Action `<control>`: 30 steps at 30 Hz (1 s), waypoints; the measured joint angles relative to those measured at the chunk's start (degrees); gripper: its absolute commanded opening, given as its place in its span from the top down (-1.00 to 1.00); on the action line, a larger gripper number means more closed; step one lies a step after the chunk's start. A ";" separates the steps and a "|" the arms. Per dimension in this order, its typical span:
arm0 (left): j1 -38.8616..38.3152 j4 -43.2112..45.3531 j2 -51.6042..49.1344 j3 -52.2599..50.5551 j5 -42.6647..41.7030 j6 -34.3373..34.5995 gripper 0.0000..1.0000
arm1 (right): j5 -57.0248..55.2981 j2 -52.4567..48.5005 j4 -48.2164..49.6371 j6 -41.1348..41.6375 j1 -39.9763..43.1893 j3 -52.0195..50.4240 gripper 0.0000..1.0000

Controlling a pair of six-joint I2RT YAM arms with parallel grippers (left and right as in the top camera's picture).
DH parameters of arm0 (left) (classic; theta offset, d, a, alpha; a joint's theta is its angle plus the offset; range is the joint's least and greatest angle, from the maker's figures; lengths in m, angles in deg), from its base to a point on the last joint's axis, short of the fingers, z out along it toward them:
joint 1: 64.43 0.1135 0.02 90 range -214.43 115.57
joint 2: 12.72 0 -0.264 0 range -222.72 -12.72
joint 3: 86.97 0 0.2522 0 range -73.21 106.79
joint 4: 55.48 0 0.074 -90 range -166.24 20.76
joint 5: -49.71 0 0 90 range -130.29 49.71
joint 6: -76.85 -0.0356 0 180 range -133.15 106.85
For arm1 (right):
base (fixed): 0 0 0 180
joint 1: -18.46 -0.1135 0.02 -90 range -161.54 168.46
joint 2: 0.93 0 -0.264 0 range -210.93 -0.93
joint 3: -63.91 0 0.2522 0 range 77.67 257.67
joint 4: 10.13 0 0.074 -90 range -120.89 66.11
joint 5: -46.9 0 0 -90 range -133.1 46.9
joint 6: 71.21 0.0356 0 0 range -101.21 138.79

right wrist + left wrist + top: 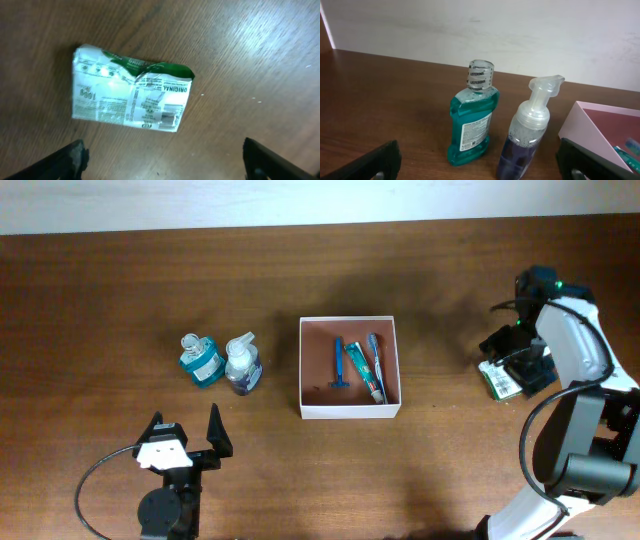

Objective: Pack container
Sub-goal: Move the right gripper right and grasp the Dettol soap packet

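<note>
White-walled container [350, 411] sits mid-surface, with razor [338, 366], toothpaste [364, 376] and toothbrush [377, 358] inside.
We see both spread wide: right gripper [162, 162] over the green packet [131, 95], left gripper [184, 421] facing mouthwash [472, 120] and pump bottle [527, 135], seemingly poised for pickups.

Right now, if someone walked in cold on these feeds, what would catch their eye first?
The white box in the middle of the table, with a blue razor, a toothpaste tube and a toothbrush lying in it. Left of it stand a teal mouthwash bottle and a pump bottle side by side; far right, a crumpled green-and-white packet lies flat on the wood.
</note>
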 measured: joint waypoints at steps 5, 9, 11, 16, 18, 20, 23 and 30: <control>0.00 0.00 0.00 0.00 0.00 0.00 -0.99 | 0.44 -0.02 3.28 4.76 0.00 -2.29 -0.97; 0.00 0.00 0.00 0.00 0.00 0.00 -0.99 | 0.63 -0.02 5.49 8.61 -0.02 -2.36 -0.97; 0.00 0.00 0.00 0.00 0.00 0.00 -0.99 | 0.63 -0.02 6.08 10.14 0.00 -2.36 -0.97; 0.00 0.00 0.00 0.02 0.00 0.00 -0.99 | 0.63 -0.02 8.00 12.35 0.00 -2.38 -0.97; 0.00 0.00 0.00 0.00 0.00 0.00 -0.99 | 0.63 -0.02 8.24 12.74 -0.02 -2.38 -0.97; 0.00 0.00 0.00 0.00 0.00 0.00 -0.99 | 0.63 -0.02 8.55 12.92 0.00 -2.38 -0.97; 0.00 0.00 0.00 0.00 0.00 0.00 -0.99 | 0.63 -0.02 9.25 13.11 0.09 -2.45 -0.97; 0.00 0.00 0.00 0.00 0.00 0.00 -0.99 | 0.61 0.00 12.85 13.18 0.09 -5.60 -0.97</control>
